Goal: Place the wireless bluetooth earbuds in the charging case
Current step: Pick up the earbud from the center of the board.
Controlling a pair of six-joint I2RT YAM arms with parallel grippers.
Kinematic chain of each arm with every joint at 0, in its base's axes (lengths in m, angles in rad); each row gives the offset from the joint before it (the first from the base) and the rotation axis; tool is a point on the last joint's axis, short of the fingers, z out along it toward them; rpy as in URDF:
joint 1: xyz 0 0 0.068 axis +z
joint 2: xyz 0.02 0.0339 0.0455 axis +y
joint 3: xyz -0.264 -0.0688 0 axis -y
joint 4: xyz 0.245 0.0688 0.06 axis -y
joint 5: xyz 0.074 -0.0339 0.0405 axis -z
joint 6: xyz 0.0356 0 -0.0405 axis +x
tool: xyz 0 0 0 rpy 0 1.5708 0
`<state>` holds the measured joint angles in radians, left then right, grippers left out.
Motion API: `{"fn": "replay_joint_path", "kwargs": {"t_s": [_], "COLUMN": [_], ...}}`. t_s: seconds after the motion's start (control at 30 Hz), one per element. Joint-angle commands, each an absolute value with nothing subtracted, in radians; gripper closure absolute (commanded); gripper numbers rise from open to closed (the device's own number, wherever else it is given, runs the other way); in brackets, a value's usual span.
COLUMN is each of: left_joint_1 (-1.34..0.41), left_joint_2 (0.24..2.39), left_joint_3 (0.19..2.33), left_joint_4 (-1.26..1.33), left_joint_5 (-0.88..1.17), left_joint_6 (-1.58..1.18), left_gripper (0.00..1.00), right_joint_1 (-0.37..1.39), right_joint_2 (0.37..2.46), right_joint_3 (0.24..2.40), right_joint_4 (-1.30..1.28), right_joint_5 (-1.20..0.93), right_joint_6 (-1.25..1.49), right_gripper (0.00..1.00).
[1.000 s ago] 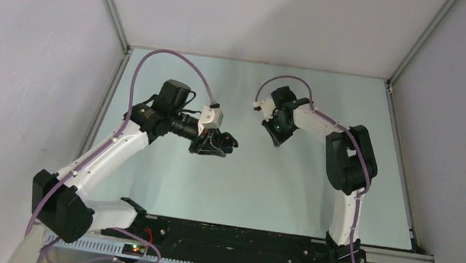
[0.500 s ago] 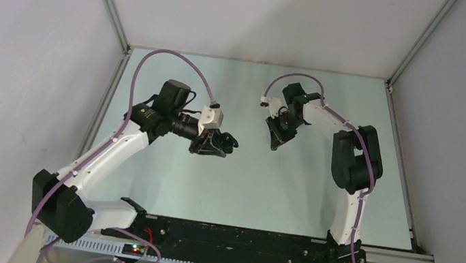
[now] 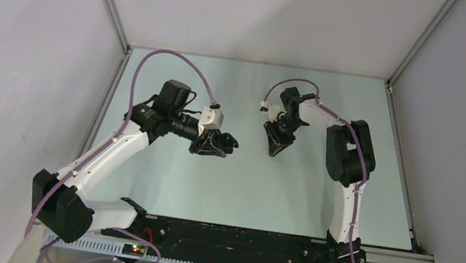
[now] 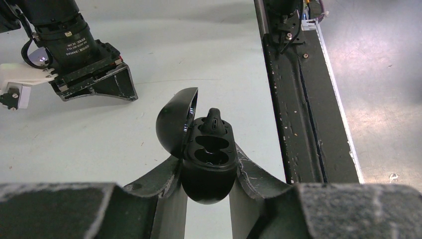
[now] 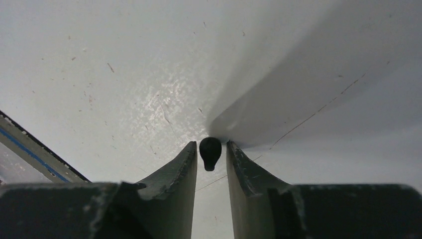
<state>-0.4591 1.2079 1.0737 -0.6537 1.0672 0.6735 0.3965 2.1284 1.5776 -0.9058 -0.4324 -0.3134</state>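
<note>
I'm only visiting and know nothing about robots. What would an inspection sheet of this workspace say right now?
Surface: pale scratched tabletop.
Job's things: black oval charging case, lid open, one small rounded black earbud standing in its far slot; second black earbud at the tips of the right pincer.
Clutter: nothing seen.
Grippers: left pincer shut on the case; right pincer slightly open, thin gaps beside that bud.
Cables: purple cable looped over each arm.
Surroundings: plain grey walls, black base rail.
</note>
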Motion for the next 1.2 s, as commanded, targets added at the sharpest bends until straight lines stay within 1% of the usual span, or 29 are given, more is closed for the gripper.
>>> {"fn": "replay_joint_path", "kwargs": {"t_s": [0.0, 0.1, 0.23, 0.43, 0.7, 0.9, 1.17], "left_joint_1": [-0.468, -0.469, -0.468, -0.469, -0.469, -0.469, -0.471], "left_joint_2": [1.187, 1.186, 1.187, 1.186, 1.184, 1.188, 1.186], "left_joint_3": [1.101, 1.102, 1.104, 1.104, 1.106, 1.104, 1.101], "left_joint_4": [-0.641, -0.641, -0.642, -0.643, -0.643, -0.642, -0.641], "left_joint_5": [1.069, 1.068, 1.068, 1.068, 1.065, 1.065, 1.062], "left_joint_6": [0.694, 0.692, 0.693, 0.693, 0.692, 0.694, 0.696], "left_gripper": [0.99, 0.99, 0.99, 0.99, 0.99, 0.99, 0.99], "right_joint_1": [0.385, 0.379, 0.367, 0.355, 0.359, 0.345, 0.314], "right_joint_2": [2.151, 2.149, 2.140, 2.134, 2.132, 2.134, 2.139], "right_joint_3": [1.613, 1.614, 1.614, 1.624, 1.651, 1.647, 1.636], "right_joint_4": [-0.917, -0.919, -0.920, -0.914, -0.903, -0.878, -0.887], "right_joint_5": [-0.422, -0.430, -0.445, -0.460, -0.431, -0.397, -0.457], "right_joint_6": [-0.297, -0.296, -0.293, -0.276, -0.292, -0.253, -0.240], "right_gripper": [0.64, 0.58, 0.56, 0.56, 0.57, 0.57, 0.63]}}
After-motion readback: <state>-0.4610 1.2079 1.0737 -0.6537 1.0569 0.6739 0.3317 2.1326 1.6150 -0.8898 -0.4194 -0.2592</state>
